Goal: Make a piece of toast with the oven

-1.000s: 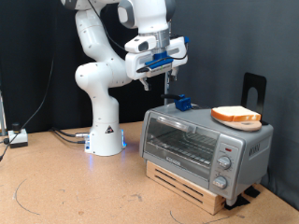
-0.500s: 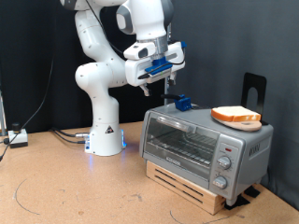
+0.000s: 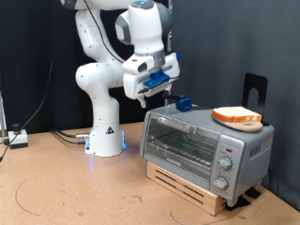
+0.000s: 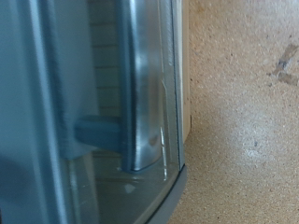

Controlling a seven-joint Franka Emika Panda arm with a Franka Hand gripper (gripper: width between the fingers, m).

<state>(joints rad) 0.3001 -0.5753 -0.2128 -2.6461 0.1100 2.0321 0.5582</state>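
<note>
Swinging lower and leftward since a second ago, the white Franka arm's gripper now hangs beside the small silver-grey toaster oven, near its door edge; jaws are fully open. Golden-crusted pale bread slice sits on the oven's top, door shut.

Toaster ovens: 1
Toast slices: 1
Oven knobs: 2
Robot arms: 1
Wooden pallets: 1
</note>
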